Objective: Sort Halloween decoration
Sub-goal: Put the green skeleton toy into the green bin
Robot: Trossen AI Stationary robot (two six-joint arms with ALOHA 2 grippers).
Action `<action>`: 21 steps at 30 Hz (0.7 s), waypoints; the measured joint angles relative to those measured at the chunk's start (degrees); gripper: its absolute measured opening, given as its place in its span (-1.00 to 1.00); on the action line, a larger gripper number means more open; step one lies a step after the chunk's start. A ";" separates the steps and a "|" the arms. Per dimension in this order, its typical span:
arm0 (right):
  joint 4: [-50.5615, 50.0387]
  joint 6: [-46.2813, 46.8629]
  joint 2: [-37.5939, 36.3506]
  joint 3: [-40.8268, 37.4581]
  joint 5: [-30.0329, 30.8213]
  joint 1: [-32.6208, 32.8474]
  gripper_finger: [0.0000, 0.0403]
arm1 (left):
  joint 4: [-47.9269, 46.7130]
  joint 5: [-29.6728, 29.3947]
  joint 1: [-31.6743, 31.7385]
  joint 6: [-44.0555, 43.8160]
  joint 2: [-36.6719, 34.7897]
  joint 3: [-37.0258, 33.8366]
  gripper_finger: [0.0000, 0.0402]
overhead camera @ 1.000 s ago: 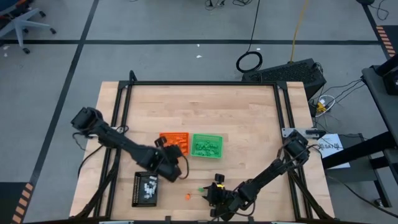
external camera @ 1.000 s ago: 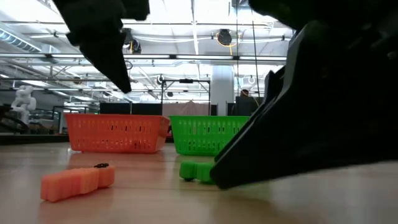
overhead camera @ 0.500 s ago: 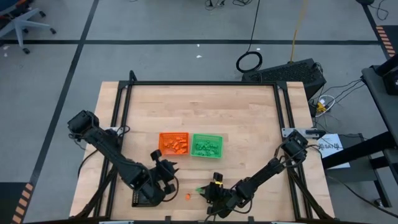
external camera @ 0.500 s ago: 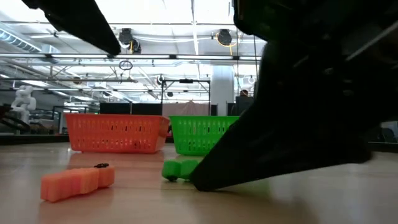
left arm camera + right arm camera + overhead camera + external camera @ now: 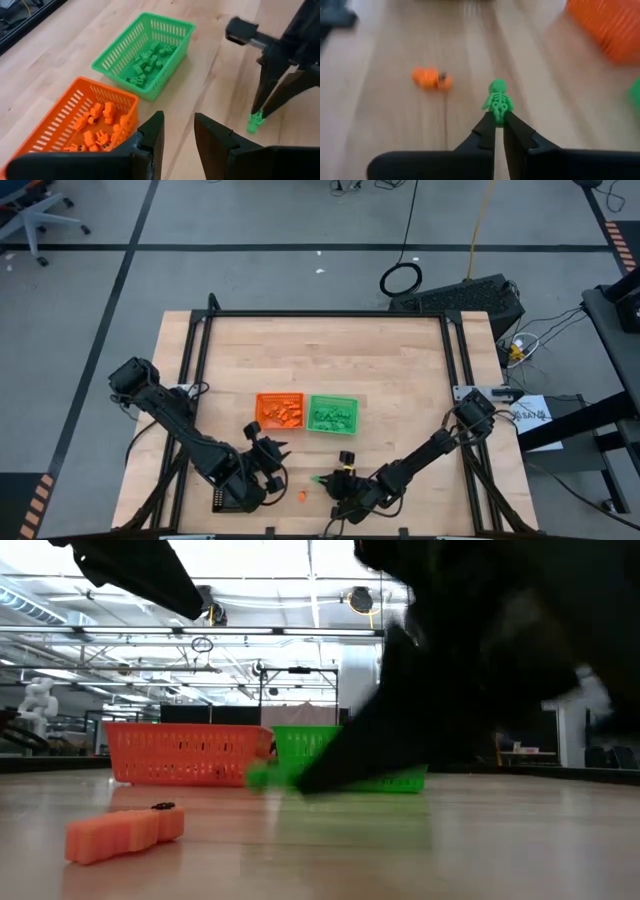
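Right gripper: the right gripper (image 5: 499, 120) is pinching a green skeleton trinket (image 5: 497, 102) by its lower end, fingers pressed together on it, near the table's front edge.
Green trinket: it is sticking out beyond the fingertips, so only a small part is being clamped; in the low view it is showing as a green blur just in front of the baskets.
Risk 1: the trinket is looking likely to twist or slip out during the carry, because the grip is sitting on its very tip.
Risk 2: a drop between the two baskets or into the orange one is possible, since they are standing side by side, touching or nearly so.
Risk 3: the two arms are working close together at the front of the table, so a collision is a concern.
Orange trinket: an orange trinket (image 5: 431, 79) is lying on the table (image 5: 400, 380) near the gripper, not yet sorted.
Left gripper: the left gripper (image 5: 175, 132) is hovering near the baskets, fingers slightly apart, holding nothing.
Green basket: the green basket (image 5: 172, 30) is holding a heap of green trinkets.
Orange basket: the orange basket (image 5: 60, 115) is holding orange trinkets.
Black tray: the black tray (image 5: 222, 500) is mostly hidden under the left arm; its contents cannot be told.
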 joint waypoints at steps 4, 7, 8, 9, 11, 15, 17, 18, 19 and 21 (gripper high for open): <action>-0.41 -6.49 -4.26 0.11 2.24 0.39 -0.99 | 1.48 0.02 0.00 0.02 0.00 0.00 -0.48; -2.10 -11.88 -6.99 0.09 3.35 0.84 -1.00 | 2.69 -0.02 0.00 0.35 0.24 0.00 -0.48; -2.85 -13.42 -7.92 0.09 3.98 0.95 -1.00 | 2.67 -0.06 0.00 0.44 0.48 0.00 -0.48; -3.66 -14.87 -9.09 0.09 4.79 1.15 -1.00 | 2.48 -0.17 0.00 0.44 0.78 0.00 -0.48; -4.91 -17.73 -11.23 0.11 6.31 1.38 -1.00 | 2.58 -0.43 0.00 0.42 1.48 0.00 -0.48; -9.80 -22.99 -14.75 0.13 8.99 2.39 -1.00 | 3.80 -0.38 0.00 0.15 2.97 0.00 -0.48; -12.82 -26.49 -16.36 0.13 10.60 3.18 -1.00 | 5.62 -0.21 0.00 0.13 3.36 0.00 -0.48; -14.25 -28.42 -17.06 0.14 11.42 3.55 -1.00 | 6.59 -0.17 0.00 0.16 3.49 0.00 -0.48; -15.77 -30.56 -17.61 0.15 12.24 4.01 -1.00 | 7.19 -0.13 0.00 0.31 3.58 0.00 -0.48; -18.13 -34.51 -18.17 0.15 13.64 4.80 -1.00 | 8.41 -0.02 0.00 1.22 3.63 0.00 -0.48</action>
